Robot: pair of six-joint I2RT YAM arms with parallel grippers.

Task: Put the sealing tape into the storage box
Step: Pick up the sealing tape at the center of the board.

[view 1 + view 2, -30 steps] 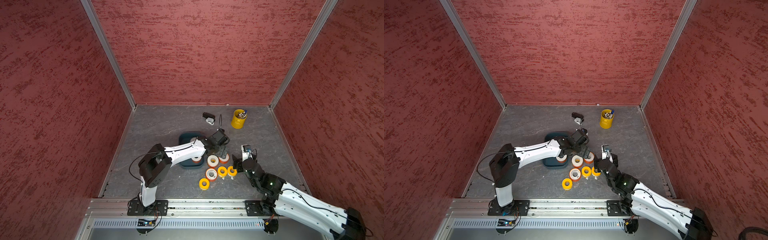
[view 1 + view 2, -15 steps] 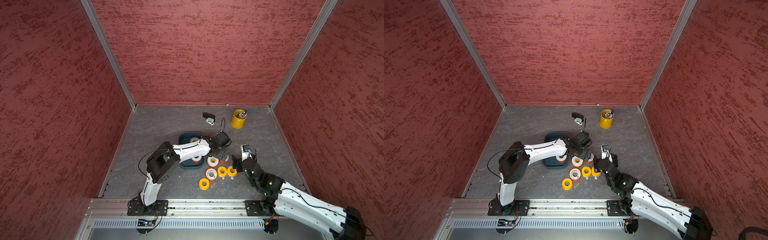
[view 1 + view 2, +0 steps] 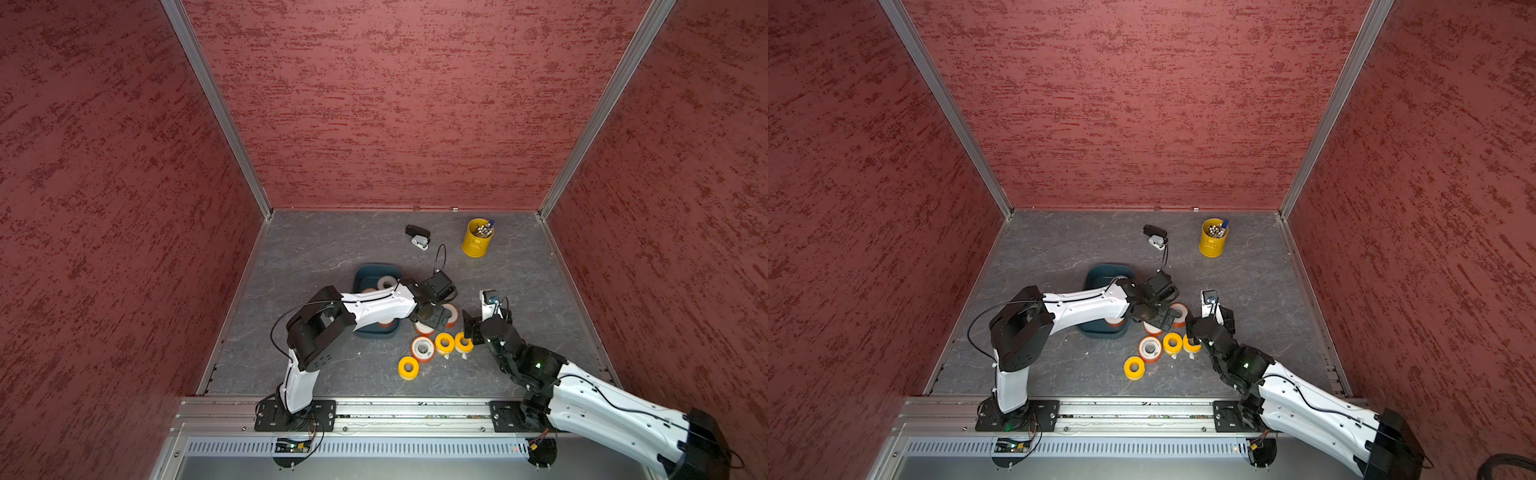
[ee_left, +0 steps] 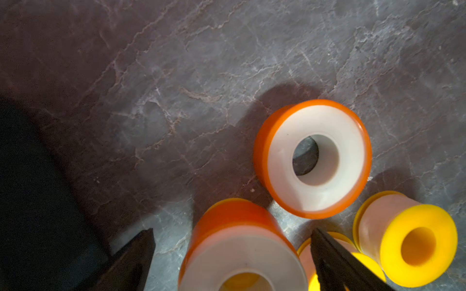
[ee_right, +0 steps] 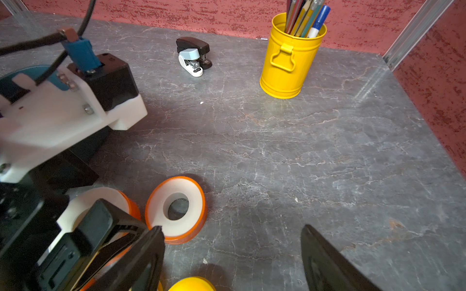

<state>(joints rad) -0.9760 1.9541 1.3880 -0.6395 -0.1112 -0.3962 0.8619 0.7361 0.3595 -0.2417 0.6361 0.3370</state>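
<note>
Movement in both top views: the left gripper (image 3: 432, 321) has dropped lower over the loose sealing tape just beside the storage box, so another pickup looks about to start. Six rolls lie on the table (image 3: 332, 257): three orange rolls (image 3: 423, 348), three yellow rolls (image 3: 408, 368). At least two more sit in the box, partly hidden under the left arm (image 3: 374, 305). Left wrist view: the black fingers (image 4: 136, 252) stand wide apart on either side of one orange roll (image 4: 239, 241), not yet closed on it. Right wrist view: the right gripper (image 5: 232, 228) is spread too, holding nothing, with a yellow roll (image 5: 191, 284) close by its jaws.
</note>
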